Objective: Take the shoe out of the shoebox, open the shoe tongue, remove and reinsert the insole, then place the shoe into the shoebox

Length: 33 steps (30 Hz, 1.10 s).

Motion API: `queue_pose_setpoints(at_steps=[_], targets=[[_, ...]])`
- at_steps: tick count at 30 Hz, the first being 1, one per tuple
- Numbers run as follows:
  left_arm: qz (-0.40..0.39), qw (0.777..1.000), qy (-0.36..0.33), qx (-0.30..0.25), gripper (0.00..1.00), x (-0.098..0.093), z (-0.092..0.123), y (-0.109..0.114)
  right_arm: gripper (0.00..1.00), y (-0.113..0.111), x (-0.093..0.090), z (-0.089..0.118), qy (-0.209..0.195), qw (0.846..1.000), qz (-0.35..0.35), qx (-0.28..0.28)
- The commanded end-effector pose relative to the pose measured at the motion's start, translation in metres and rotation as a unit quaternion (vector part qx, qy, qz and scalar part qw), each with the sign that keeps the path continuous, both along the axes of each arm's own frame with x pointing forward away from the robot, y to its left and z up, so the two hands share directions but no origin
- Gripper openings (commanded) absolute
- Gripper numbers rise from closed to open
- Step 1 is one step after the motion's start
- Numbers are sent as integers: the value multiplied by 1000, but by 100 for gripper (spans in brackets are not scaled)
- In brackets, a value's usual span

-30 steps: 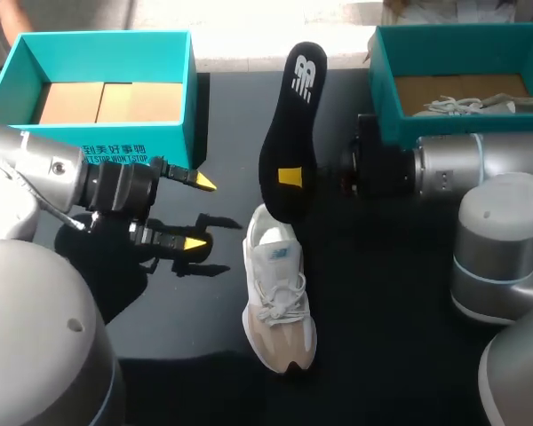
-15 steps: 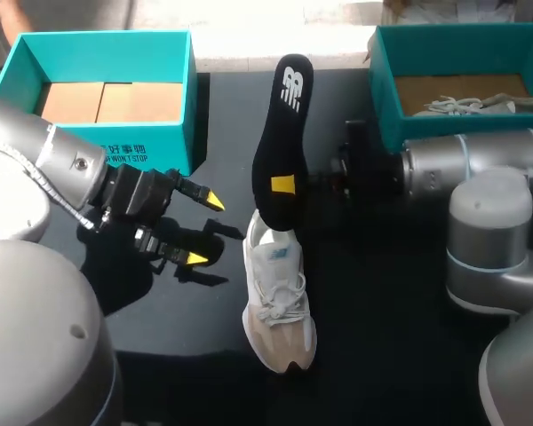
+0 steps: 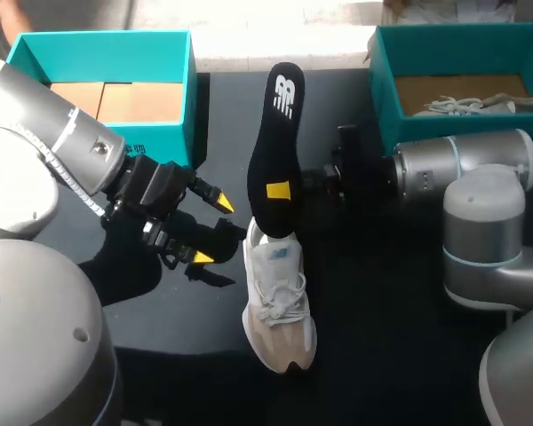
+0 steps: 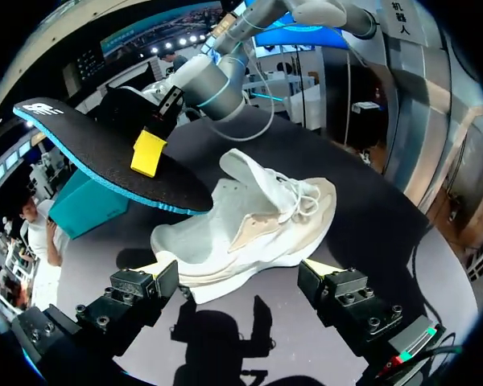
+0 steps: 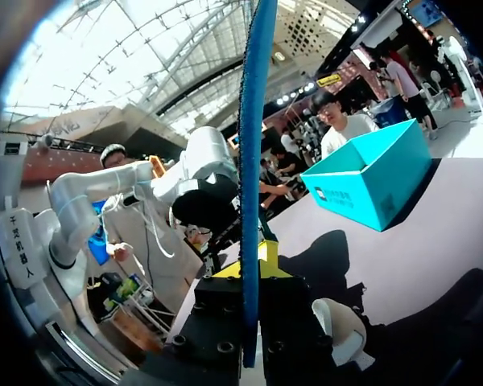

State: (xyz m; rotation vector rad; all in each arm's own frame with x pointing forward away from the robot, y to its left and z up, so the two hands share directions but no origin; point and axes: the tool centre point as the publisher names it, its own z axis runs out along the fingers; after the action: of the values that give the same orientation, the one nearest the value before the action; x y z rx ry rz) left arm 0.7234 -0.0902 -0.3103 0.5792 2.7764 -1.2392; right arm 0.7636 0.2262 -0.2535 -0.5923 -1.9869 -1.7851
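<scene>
A white and beige shoe (image 3: pixel 280 306) (image 4: pixel 253 221) lies on the black table, toe toward the front edge. My right gripper (image 3: pixel 278 190) (image 5: pixel 253 261) is shut on a black insole (image 3: pixel 272 151) (image 4: pixel 105 153) (image 5: pixel 252 161) with a blue underside, held at a slant. The insole's lower end is over the shoe's heel opening; whether it touches the shoe I cannot tell. My left gripper (image 3: pixel 211 231) (image 4: pixel 241 273) stands open just left of the shoe's heel, its fingers pointing at the shoe's side without touching it.
A teal shoebox (image 3: pixel 192 98) (image 5: pixel 374 181) with a cardboard floor stands at the back left. Another teal box (image 3: pixel 384 98) at the back right holds a second pale shoe (image 3: pixel 471 105). Bare black table lies right of the shoe.
My left gripper has moved right and nearer to the shoe's heel, staying open. My right gripper has moved down and slightly left with the insole, bringing its lower end closer to the heel opening.
</scene>
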Motion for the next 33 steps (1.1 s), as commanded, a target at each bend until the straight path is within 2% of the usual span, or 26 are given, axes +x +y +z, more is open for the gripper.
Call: queue_pose_setpoints(at_steps=[1,16,33], targets=[[6,1000,1,14,100,1,-4,-3,0,2,1,-2,0,1000,-1,0],[6,1000,1,14,100,1,-4,-3,0,4,-3,-12,5,1000,3,-13],[6,1000,1,14,100,1,-4,-3,0,4,-3,-12,5,1000,3,-13]])
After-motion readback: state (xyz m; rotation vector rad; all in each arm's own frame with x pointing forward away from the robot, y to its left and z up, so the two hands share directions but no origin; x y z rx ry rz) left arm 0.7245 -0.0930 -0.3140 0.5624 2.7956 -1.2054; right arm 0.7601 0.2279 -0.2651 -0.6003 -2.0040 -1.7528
